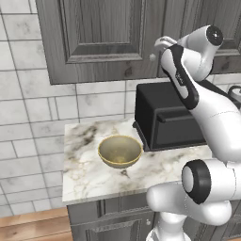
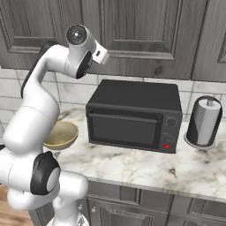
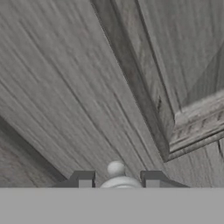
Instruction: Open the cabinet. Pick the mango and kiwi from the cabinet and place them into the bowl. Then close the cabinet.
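The cabinet point(image 1: 101, 37) is seen mounted on the wall above the marble counter point(image 1: 84, 174), both of its doors shut, and the gripper point(image 3: 116, 180) is raised right up against the door front. In the hand view a small round knob point(image 3: 116, 169) is framed between the two dark fingertips point(image 3: 83, 179), a sliver of gap showing on either side, so the jaws are part-way in and whether contact has been made cannot be told. The door is judged stiff, rigid and hinged: the knob is the only sensible hold, small and smooth, so a slip is likely unless it is pinched squarely. One tan bowl point(image 1: 120, 150) is counted on the counter, just beside one black toaster oven point(image 2: 132, 117); one paper towel roll point(image 2: 204, 121) stands well apart. Mango and kiwi are presumably behind the doors.
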{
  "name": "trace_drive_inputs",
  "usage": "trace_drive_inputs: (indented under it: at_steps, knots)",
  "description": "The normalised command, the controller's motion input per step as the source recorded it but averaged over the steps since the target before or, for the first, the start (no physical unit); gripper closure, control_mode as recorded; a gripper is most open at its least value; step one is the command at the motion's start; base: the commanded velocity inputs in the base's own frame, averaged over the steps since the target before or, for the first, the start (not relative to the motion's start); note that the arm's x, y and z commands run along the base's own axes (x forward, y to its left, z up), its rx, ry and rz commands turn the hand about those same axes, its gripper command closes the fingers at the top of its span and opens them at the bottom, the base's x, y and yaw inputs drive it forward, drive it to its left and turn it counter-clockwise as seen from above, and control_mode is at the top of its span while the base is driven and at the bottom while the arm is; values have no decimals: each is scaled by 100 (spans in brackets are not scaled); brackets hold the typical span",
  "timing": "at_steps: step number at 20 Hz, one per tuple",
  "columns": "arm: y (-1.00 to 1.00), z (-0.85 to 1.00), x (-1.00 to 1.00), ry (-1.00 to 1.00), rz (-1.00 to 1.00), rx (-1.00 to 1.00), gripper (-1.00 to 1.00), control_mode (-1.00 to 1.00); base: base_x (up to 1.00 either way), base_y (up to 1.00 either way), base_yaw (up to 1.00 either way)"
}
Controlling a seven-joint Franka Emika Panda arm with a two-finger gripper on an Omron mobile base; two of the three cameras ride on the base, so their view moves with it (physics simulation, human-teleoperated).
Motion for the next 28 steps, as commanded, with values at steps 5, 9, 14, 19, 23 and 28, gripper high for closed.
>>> trace_drive_inputs:
  at_steps: [5,9,14,19,23,28]
  knots:
    - [-2,-1,0,1,0,0,100,-100,0,0,0]
    - [-6,-4,1,-1,0,0,100,-100,0,0,0]
    - [-12,0,-5,-8,0,0,100,-100,0,0,0]
    - [-15,0,-27,-8,0,0,100,-100,0,0,0]
    - [-18,3,-35,-3,0,0,100,-100,0,0,0]
    - [-7,6,-44,-3,0,0,100,-100,0,0,0]
